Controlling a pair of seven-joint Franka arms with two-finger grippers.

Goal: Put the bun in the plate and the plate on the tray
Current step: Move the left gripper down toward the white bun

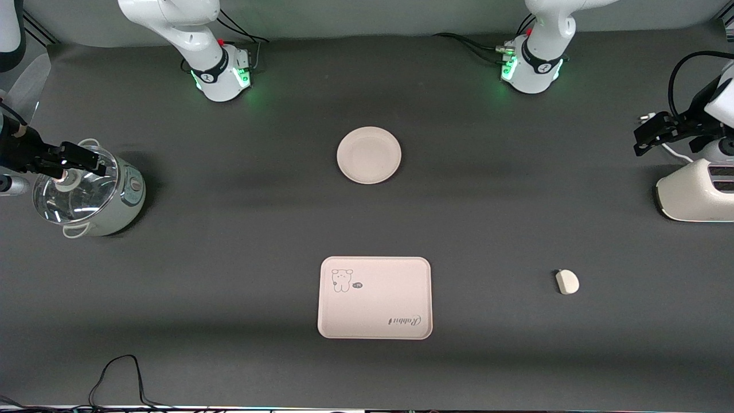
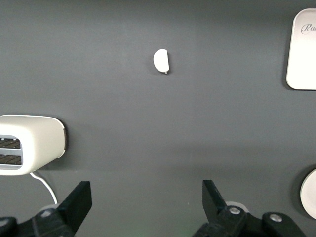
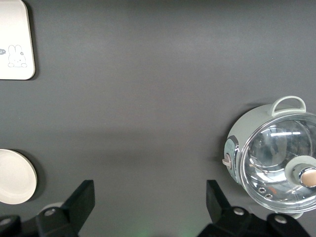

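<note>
Two wide-open grippers, left over the toaster and right over the cooker, wait; bun lies beside the tray (plate farther, empty).

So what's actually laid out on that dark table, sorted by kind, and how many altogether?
Food: 1, the bun
Serving ware: 2, the plate and the tray
Kitchen appliances: 2, the glass-lidded pot and the toaster
Total: 5
</note>
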